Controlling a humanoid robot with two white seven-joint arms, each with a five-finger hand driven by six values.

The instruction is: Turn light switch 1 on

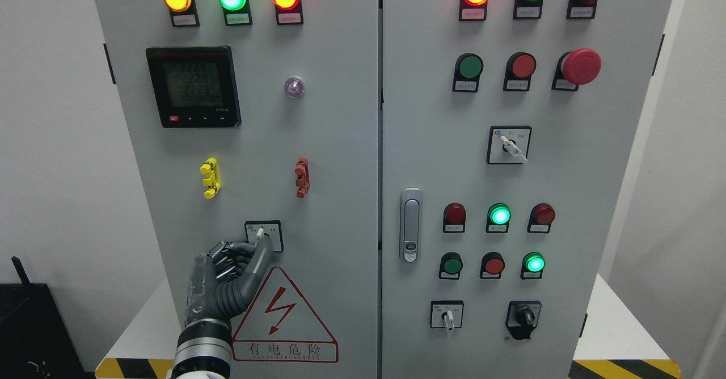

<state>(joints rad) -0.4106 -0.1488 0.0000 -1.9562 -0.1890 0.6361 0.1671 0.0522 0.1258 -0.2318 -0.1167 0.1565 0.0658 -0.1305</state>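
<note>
With the left hand (229,279) curled, thumb and index finger pinching the switch (262,235) low on the left door above the warning sign (283,322), a loose grip may slip off the small lever.

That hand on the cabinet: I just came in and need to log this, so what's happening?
The robot's left hand is raised against the left door of the grey electrical cabinet, thumb and index finger closed on the small rotary switch above the red warning triangle; the others are curled. The hand grips the white lever. The right arm is out of view.
</note>
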